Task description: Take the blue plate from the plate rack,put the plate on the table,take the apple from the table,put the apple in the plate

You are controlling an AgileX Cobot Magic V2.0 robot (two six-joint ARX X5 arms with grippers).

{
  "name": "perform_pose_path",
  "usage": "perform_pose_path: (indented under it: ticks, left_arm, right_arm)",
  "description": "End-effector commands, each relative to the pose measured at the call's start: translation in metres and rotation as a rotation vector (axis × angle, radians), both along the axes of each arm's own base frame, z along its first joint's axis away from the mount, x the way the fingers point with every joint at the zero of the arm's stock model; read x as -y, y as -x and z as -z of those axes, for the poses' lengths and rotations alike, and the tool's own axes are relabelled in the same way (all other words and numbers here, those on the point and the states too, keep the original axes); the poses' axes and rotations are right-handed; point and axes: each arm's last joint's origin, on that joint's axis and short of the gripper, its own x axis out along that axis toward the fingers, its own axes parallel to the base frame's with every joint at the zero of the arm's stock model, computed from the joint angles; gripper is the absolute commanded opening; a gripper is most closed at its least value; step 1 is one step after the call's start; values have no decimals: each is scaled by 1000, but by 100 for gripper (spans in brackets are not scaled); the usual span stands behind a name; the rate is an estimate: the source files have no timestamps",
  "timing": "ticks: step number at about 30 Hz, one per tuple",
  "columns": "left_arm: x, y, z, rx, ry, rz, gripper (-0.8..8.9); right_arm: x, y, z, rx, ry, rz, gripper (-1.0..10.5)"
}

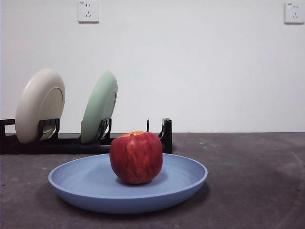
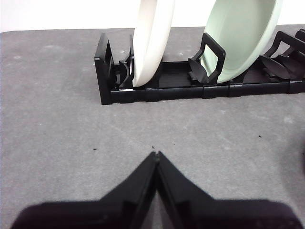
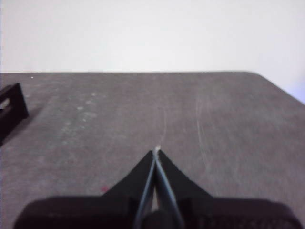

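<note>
The blue plate (image 1: 127,186) lies flat on the dark grey table (image 1: 257,181) in the front view. The dark red apple (image 1: 136,157) stands in the middle of the plate. The black plate rack (image 1: 86,140) stands behind the plate at the left and also shows in the left wrist view (image 2: 200,86). My left gripper (image 2: 156,153) is shut and empty above bare table in front of the rack. My right gripper (image 3: 156,150) is shut and empty above bare table, with the rack's end (image 3: 10,105) off to one side. Neither gripper shows in the front view.
A cream-beige plate (image 1: 40,105) and a pale green plate (image 1: 99,107) stand upright in the rack; both show in the left wrist view, cream (image 2: 152,38) and green (image 2: 243,38). A white wall with two sockets (image 1: 88,11) stands behind the table.
</note>
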Motion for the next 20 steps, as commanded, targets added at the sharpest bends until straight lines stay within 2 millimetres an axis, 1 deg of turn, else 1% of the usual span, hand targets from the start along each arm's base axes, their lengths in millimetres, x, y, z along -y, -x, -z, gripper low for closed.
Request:
perform_pose_path:
  ticks: [1, 9, 15, 20]
  left_arm:
    - [0, 0, 3, -7, 7, -2, -4]
    - [0, 0, 3, -6, 7, -2, -4]
    - [0, 0, 3, -7, 7, -2, -4]
    - [0, 0, 3, -7, 7, -2, -4]
  right_arm:
    - [1, -1, 10, 8, -58, 13, 1]
    - [2, 0, 20, -86, -28, 32, 1]
    - [2, 0, 20, -90, 34, 25, 1]
    - [2, 0, 20, -88, 29, 17, 1]
